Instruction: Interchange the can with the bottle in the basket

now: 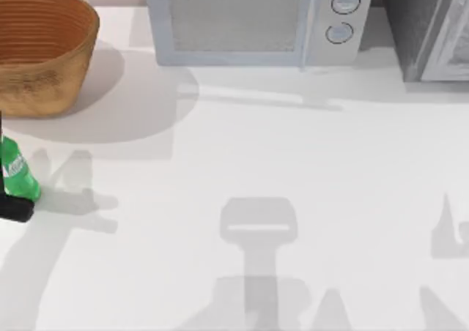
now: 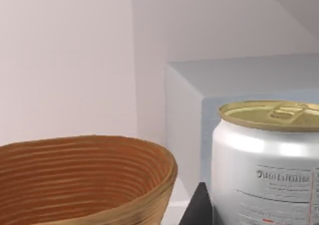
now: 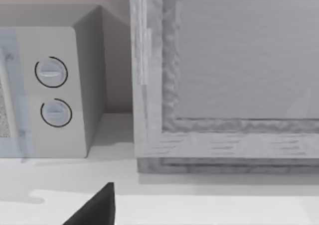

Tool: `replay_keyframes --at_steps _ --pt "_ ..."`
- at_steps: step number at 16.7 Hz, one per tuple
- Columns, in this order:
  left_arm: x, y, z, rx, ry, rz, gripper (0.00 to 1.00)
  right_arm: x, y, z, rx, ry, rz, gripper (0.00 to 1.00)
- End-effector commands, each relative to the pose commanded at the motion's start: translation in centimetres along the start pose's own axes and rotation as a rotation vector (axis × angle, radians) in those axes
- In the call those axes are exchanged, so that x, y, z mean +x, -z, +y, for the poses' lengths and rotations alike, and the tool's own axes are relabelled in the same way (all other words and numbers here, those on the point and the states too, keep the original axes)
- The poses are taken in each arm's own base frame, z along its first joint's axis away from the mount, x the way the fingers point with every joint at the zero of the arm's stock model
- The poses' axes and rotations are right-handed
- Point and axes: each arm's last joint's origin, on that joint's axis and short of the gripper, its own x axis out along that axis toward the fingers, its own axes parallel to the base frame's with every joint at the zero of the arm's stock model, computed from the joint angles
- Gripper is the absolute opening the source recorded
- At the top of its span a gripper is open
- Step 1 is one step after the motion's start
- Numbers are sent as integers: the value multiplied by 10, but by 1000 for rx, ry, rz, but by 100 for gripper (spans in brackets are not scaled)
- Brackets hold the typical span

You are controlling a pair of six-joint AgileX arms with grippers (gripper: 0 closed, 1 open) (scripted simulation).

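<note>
Top view: the wicker basket (image 1: 40,49) sits at the far left of the white table (image 1: 293,162), beside a microwave (image 1: 253,20). Just nearer, at the left edge, the green bottle (image 1: 17,173) is cut off beside a black gripper part.

Left wrist view: the can (image 2: 269,165) looms close beside the basket; probably light, smooth and slippery, best taken round its middle. Whether the left gripper pinches it, I cannot tell.

Right wrist view: the microwave, a grey cabinet (image 3: 224,75) and one dark fingertip; I cannot tell the right gripper's state.

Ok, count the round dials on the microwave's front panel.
2: the upper dial sits near the top of the panel and the lower dial just beneath it, both right of the microwave door. None seems hidden.
</note>
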Motion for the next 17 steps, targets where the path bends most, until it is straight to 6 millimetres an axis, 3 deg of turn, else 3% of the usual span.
replay_keyframes --at_steps 5,9,17 --pt "40 -31 -5 2 187 -11 0 0 0 0 0 0 0 100" --pt "79 -44 -10 4 328 -12 0 0 0 0 0 0 0 100" --pt "168 -29 -22 3 590 3 0 0 0 0 0 0 0 100"
